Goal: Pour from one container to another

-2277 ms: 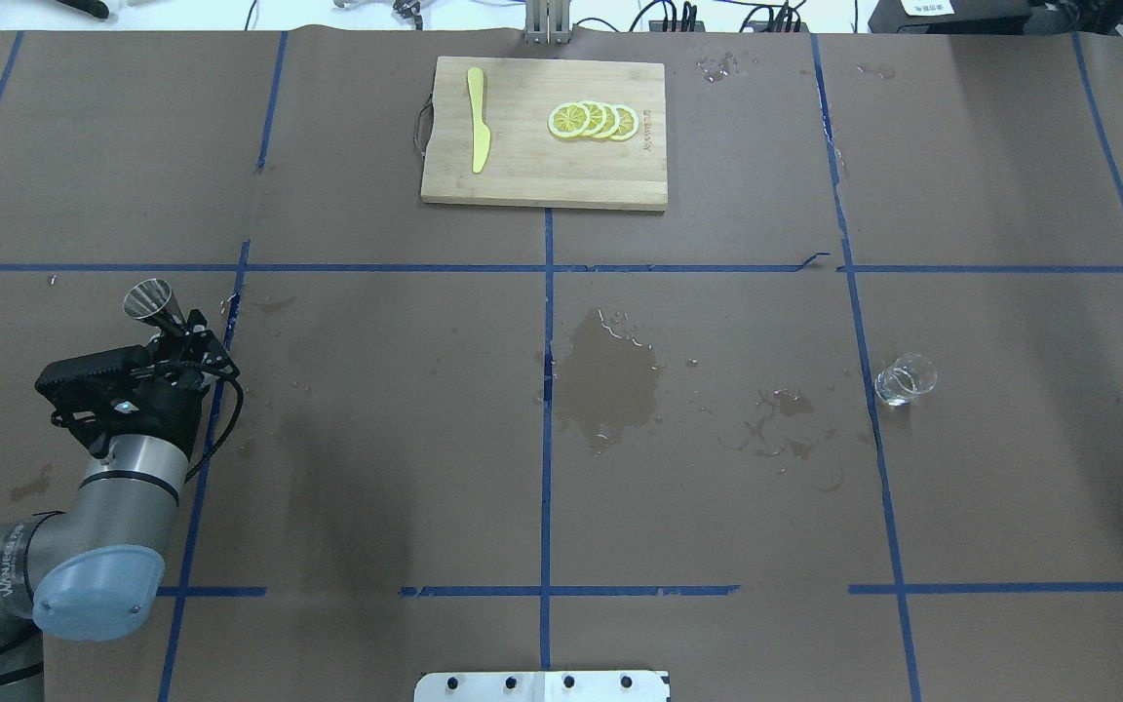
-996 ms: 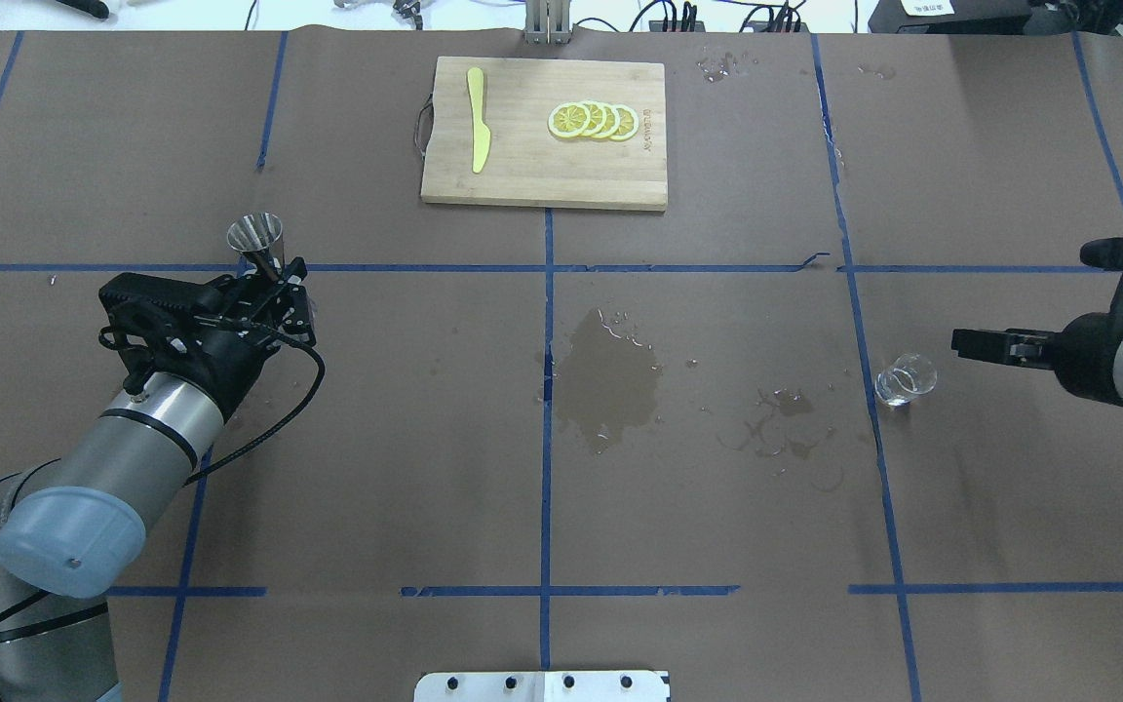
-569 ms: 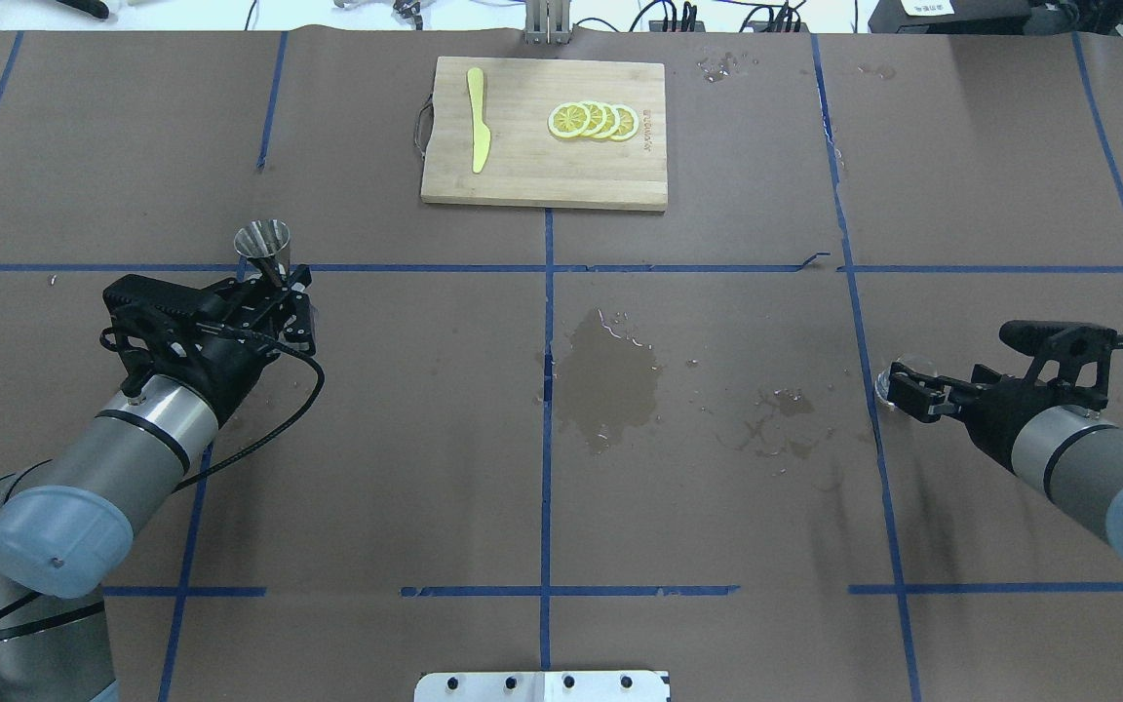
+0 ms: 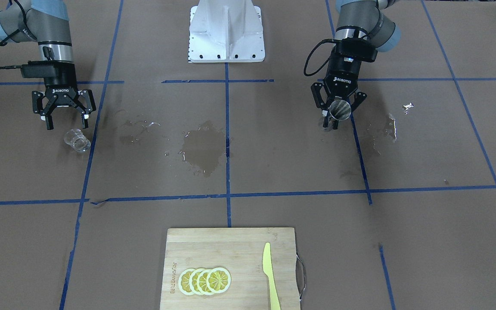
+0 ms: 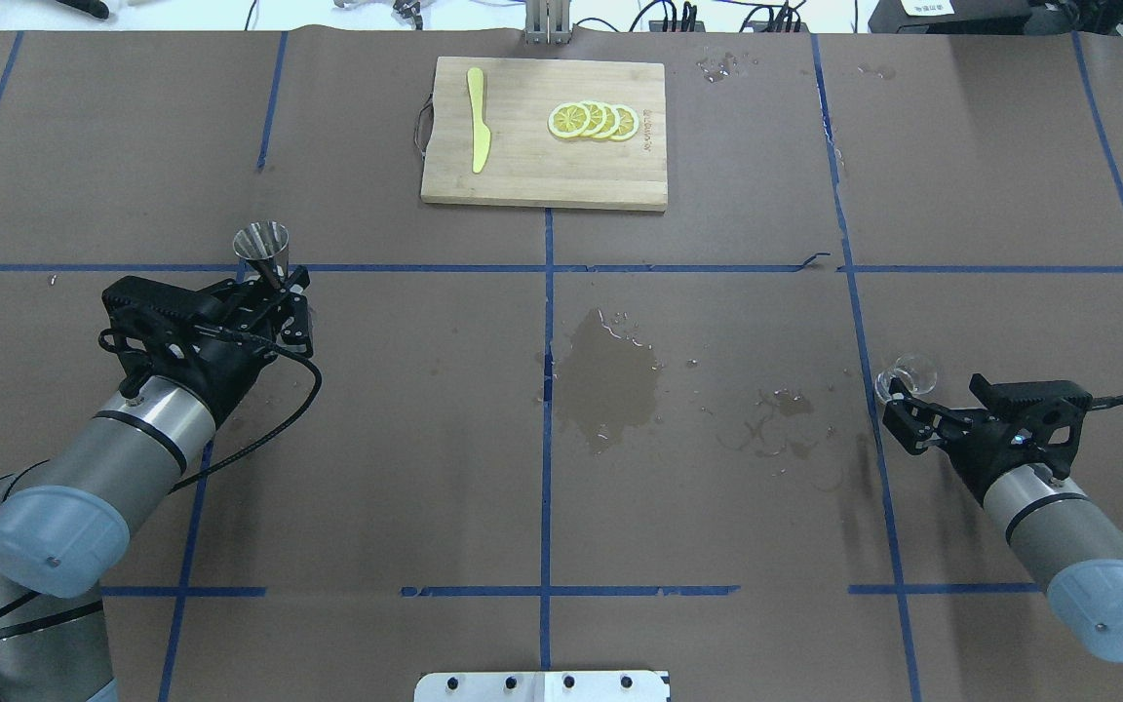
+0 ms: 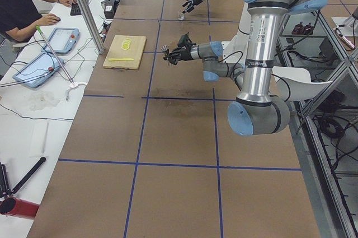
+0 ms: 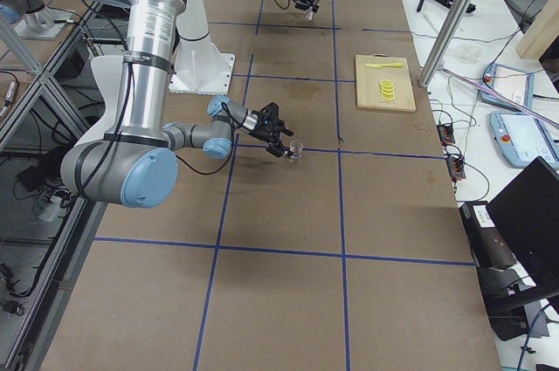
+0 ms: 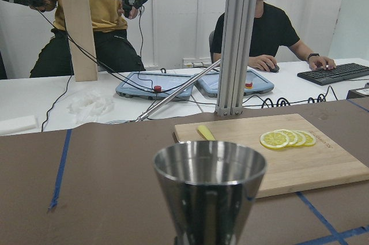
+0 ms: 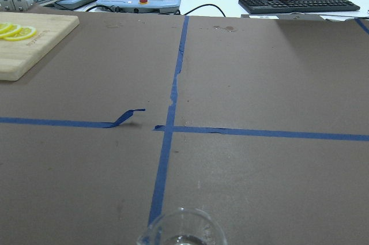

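A steel jigger [image 5: 261, 241] stands upright in my left gripper [image 5: 277, 278], which is shut on its narrow waist above the left half of the table. It shows large in the left wrist view, jigger [image 8: 210, 187], and across the table as jigger [image 4: 340, 110] in left gripper [image 4: 337, 118]. A small clear glass [image 4: 77, 141] stands on the table at the right. My right gripper [image 4: 67, 125] hangs open just behind it, on the robot's side, with nothing between its fingers. From overhead the right gripper [image 5: 898, 414] partly covers the glass [image 5: 912, 370]. The glass rim [image 9: 181, 227] shows at the bottom of the right wrist view.
A wet patch [image 5: 610, 380] and smaller splashes [image 5: 781, 424] darken the brown paper between the two arms. At the far edge lies a wooden cutting board [image 5: 522, 175] with lemon slices [image 5: 593, 120] and a yellow knife [image 5: 477, 117]. Operators sit beyond the table.
The left arm carried the jigger forward and rightward, then held still. The right arm came in from the right and swung its open gripper round to just behind the glass.
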Controlling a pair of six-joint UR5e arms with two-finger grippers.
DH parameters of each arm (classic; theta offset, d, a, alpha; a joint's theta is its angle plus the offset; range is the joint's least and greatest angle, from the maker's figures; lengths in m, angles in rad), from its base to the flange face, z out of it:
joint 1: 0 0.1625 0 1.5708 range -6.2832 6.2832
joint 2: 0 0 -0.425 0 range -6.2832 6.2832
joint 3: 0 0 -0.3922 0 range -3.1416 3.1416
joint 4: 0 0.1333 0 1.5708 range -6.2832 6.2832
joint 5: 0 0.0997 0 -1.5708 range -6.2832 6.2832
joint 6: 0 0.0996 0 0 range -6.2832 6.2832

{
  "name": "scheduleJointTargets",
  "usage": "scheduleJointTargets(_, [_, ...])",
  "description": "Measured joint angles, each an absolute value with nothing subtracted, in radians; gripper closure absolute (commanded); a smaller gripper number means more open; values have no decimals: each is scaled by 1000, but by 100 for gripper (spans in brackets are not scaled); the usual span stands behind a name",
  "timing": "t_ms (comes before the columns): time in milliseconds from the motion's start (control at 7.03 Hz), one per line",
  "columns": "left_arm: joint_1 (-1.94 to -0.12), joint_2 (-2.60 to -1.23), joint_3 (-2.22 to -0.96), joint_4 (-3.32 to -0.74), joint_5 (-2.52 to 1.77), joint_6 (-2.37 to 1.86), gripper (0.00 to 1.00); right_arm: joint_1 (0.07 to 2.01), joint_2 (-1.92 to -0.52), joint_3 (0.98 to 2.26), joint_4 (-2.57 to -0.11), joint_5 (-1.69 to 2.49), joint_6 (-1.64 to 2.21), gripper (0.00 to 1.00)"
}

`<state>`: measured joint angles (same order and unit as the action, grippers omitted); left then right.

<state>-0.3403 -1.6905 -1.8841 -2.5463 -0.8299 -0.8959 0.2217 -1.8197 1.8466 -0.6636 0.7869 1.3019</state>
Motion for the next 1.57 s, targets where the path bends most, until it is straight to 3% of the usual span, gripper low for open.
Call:
scheduleJointTargets(1281, [-341,-1691,-1865,-2546,-828,-896,100,199,-1698,1688,-641,711,1269,1])
scheduleJointTargets(1566, [-340,-1692,-1865,-2546,-828,-896,100,200,-1696,1683,-639,714,1262,8])
